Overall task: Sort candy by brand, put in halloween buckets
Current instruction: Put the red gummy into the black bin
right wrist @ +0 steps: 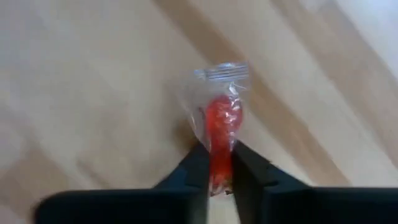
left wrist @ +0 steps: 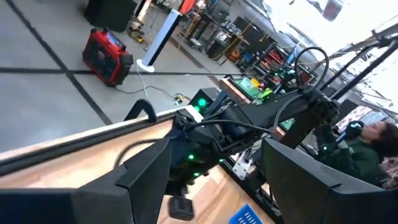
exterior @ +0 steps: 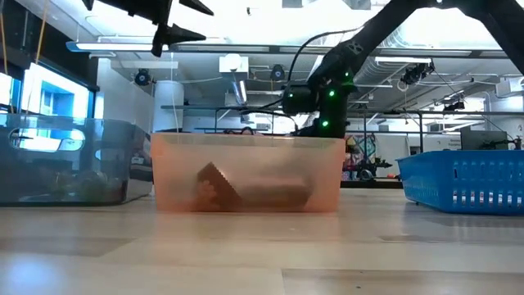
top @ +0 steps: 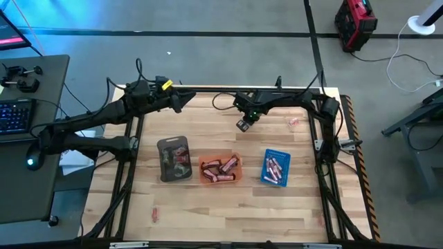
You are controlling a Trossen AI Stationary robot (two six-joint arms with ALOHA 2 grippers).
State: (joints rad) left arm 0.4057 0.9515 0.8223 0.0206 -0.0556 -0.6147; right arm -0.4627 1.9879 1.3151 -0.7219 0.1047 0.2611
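My right gripper (right wrist: 216,158) is shut on a small red candy (right wrist: 222,119) in a clear wrapper. In the high view it is down at the table's far middle (top: 243,124), beyond the orange bucket (top: 220,169). The dark grey bucket (top: 174,160), the orange one and the blue one (top: 275,168) stand in a row on the table, each with candy inside. My left gripper (left wrist: 214,186) is open and raised near the far-left edge (top: 177,101), touching nothing. A loose pink candy (top: 294,122) lies on the wood at the far right. My right gripper pinches the red candy by its near end (right wrist: 217,149) between the two fingers (right wrist: 194,169). The rest of the candy and its crimped clear wrapper end (right wrist: 224,71) stick out past the fingertips, over the wood. In the low view the gripper (exterior: 324,121) is down at table height.
Another small candy (top: 155,214) lies near the table's near-left corner. In the low view the orange bucket (exterior: 246,176) stands in front, with the grey one (exterior: 65,160) to its left and the blue one (exterior: 467,179) to its right. A person (left wrist: 373,146) sits beyond the table.
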